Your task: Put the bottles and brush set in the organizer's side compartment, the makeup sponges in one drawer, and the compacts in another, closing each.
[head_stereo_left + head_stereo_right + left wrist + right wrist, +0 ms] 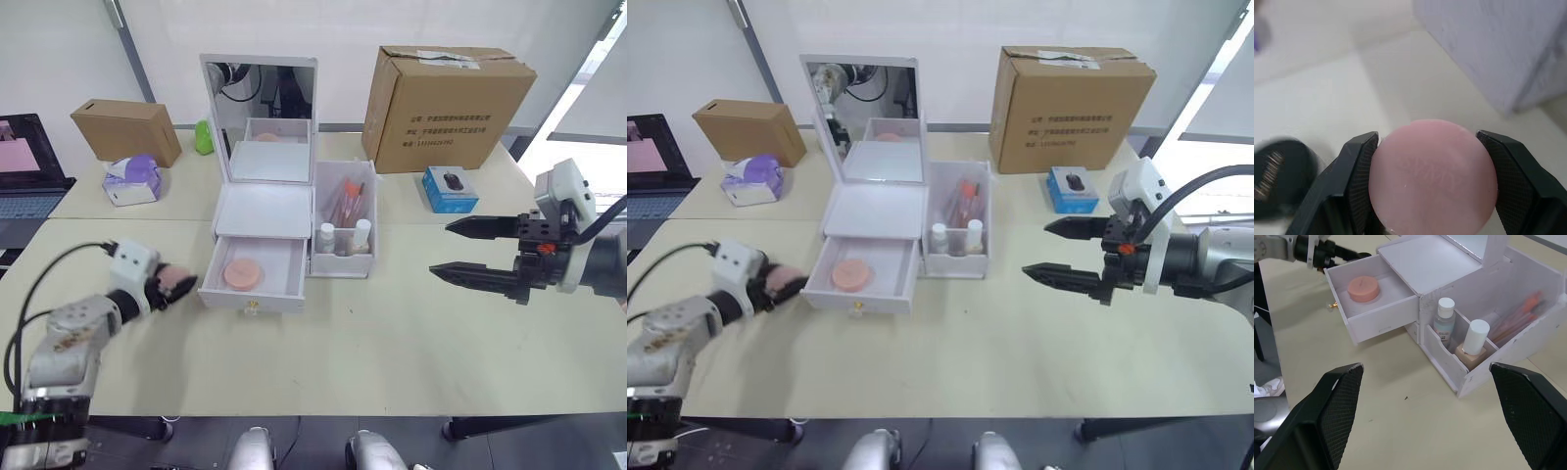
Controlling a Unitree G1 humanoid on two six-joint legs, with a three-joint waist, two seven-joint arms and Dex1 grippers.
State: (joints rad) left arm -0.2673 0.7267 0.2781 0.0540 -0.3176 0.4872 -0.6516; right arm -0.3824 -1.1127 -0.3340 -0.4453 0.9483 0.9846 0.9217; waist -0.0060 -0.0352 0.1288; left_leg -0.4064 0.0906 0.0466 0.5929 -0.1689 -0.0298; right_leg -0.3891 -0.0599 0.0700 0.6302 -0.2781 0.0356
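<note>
**Left pincer grips a pink makeup sponge beside the open drawer**

The left pincer (pixel 174 286) is clamped on a round pink makeup sponge, one black finger pressed to each side of the disc. It holds the disc just above the pale desk (pixel 392 333), close to the left front corner of the open upper drawer (pixel 257 274) of the white plastic makeup organizer (pixel 263 211). A dark round object (pixel 1278 178), blurred, lies on the desk just beside this pincer in its wrist view.

Inside the pulled-out drawer, just past the pincer's tips, rests a second round peach-pink makeup sponge. Above the drawer the organizer's flat top carries an upright mirror lid (pixel 260 117). On the organizer's far side from the left pincer is the side compartment (pixel 343 220), holding a small clear bottle with a white cap (pixel 1444 317), a peach-toned bottle with a white cap (pixel 1473 343), and behind them a set of pink-handled brushes (pixel 351 199).

The right pincer (pixel 451 247) hovers above the desk, well apart from the organizer on its compartment side, its two black fingers spread wide and empty, pointing toward the organizer.

Farther back beyond the organizer stand a large brown cardboard box (pixel 446 95), a small blue box (pixel 450 189), a smaller cardboard box (pixel 127 130), and a purple tissue pack (pixel 133 179).
</note>
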